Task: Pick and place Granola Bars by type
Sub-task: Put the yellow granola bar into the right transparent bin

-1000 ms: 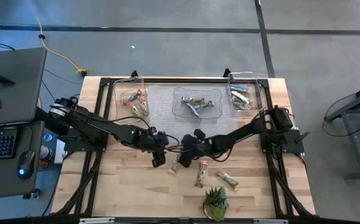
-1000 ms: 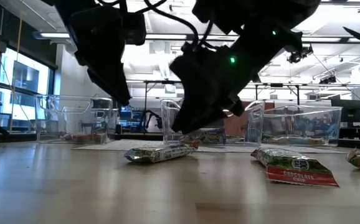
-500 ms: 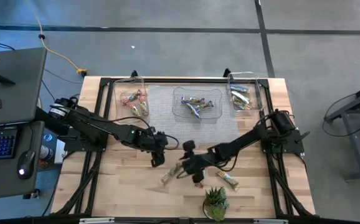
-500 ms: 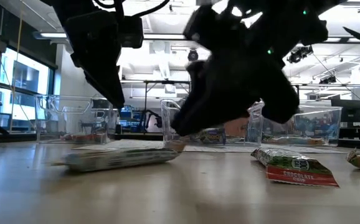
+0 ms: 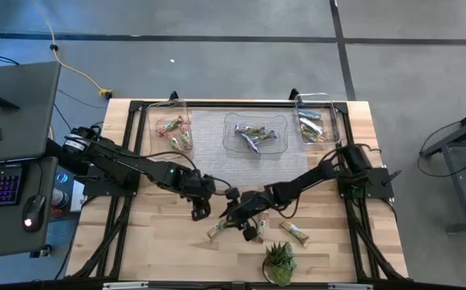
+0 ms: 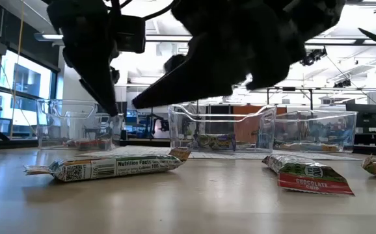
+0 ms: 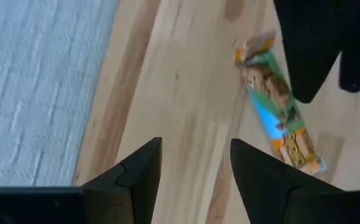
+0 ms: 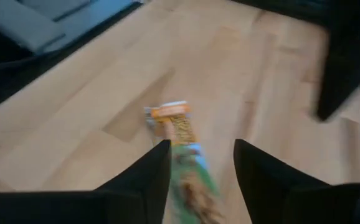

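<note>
Hovering with fingers apart, the right end effector aligns over a green-wrapped granola bar lying loose on the wooden surface, presumably to grasp it for sorting, while the left end effector, likewise parted and empty, waits just beside.

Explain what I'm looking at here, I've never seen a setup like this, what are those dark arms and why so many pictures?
Two robot arms work at a wooden table, sorting wrapped granola bars into three clear bins. One picture looks straight down, one looks level across the tabletop, and two come from cameras on the arms' wrists. Loose bars lie on the wood near a small potted plant. The left gripper hangs open over bare wood, holding nothing. The right gripper is open just above a green-wrapped bar, which lies on the table, not gripped.
</note>
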